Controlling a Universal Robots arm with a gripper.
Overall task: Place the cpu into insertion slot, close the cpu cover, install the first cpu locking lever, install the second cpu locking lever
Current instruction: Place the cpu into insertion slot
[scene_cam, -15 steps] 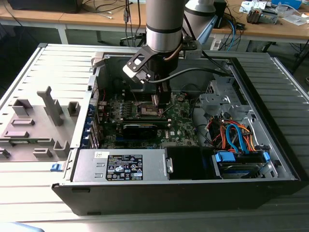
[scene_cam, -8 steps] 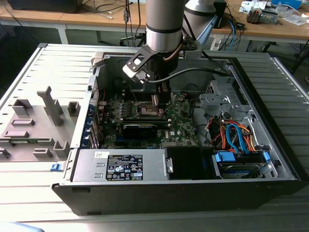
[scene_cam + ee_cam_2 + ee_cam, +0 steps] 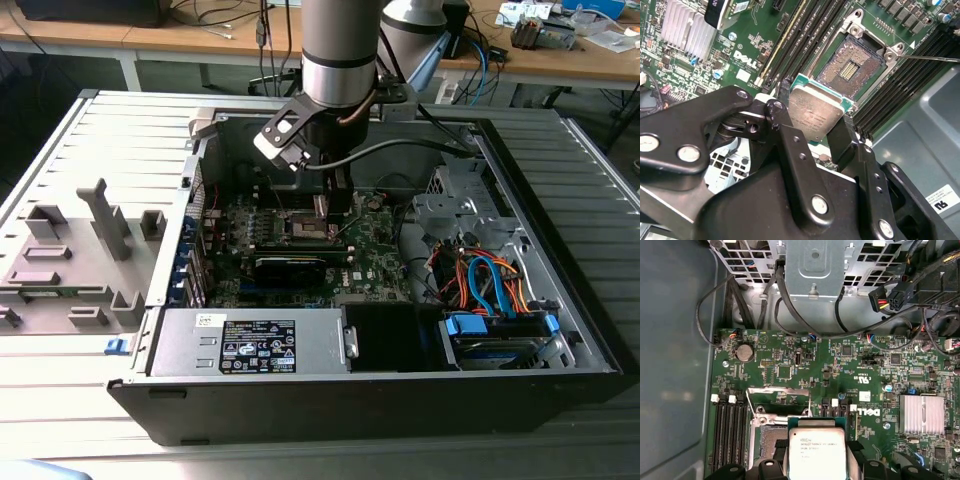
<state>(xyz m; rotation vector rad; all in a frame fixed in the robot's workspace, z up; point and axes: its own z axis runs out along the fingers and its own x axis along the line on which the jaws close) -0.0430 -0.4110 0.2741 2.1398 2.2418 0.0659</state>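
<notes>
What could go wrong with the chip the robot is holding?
The cpu is pinched only by its edges in the gripper, so it might slip and drop onto the board. It is not yet in the slot; if it comes down crooked, it could hurt the slot's tiny contacts. The gripper could also bump the memory slots close by.

Wooden desks [image 3: 90,38] stand behind a grey slatted table [image 3: 50,392].
</notes>
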